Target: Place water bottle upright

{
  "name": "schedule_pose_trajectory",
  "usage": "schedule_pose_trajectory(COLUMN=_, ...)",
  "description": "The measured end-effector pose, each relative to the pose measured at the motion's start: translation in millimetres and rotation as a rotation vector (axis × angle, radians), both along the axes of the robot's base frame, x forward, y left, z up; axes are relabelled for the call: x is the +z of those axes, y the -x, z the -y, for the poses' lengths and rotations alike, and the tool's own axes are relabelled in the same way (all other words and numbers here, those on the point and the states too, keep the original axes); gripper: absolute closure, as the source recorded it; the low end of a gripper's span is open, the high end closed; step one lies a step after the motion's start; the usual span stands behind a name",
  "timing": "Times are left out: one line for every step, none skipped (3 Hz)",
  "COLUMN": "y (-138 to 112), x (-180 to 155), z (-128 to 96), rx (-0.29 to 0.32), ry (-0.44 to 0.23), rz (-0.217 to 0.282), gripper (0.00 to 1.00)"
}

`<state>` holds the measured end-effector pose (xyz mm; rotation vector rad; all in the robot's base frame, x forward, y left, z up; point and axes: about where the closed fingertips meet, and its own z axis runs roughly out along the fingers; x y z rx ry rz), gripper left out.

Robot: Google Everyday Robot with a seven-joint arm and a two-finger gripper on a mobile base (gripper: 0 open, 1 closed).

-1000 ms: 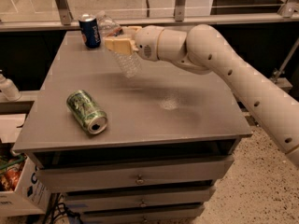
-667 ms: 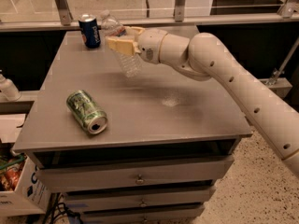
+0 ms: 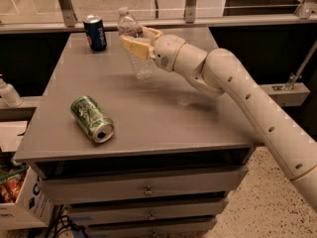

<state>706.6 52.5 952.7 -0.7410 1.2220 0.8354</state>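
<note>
The water bottle point(image 3: 133, 46) is a small clear ribbed bottle with a white cap. It is held nearly upright, cap up and leaning a little to the left, with its base close to the grey table top point(image 3: 163, 118) near the back middle. My gripper point(image 3: 138, 41) is shut on the bottle around its middle, one tan finger point(image 3: 134, 47) in front and one behind. The white arm reaches in from the lower right.
A blue soda can point(image 3: 95, 32) stands upright at the table's back left, close to the bottle. A green can point(image 3: 92, 119) lies on its side at the front left. A white bottle point(image 3: 9, 94) and a box point(image 3: 15, 192) sit left of the table. Drawers are below.
The gripper and bottle have shifted slightly right, away from the blue can. The bottle stays gripped. The cans have not moved.
</note>
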Motion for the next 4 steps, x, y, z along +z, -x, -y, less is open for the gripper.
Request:
schedule_pose_trajectory(y=0.1, x=-3.6, z=-0.3, rx=0.002, ry=0.002, rz=-0.001, gripper=1.0)
schedule_pose_trajectory(y=2.2, x=-11.0, z=-0.8, rx=0.016, ry=0.029, rz=-0.001, gripper=1.0)
schedule_pose_trajectory(y=5.8, x=-19.2, z=-1.1, rx=0.029, ry=0.058, rz=-0.006, gripper=1.0)
schedule_pose_trajectory(y=9.9, x=-26.3, z=1.5, rx=0.033, ry=0.084, rz=-0.014, gripper=1.0)
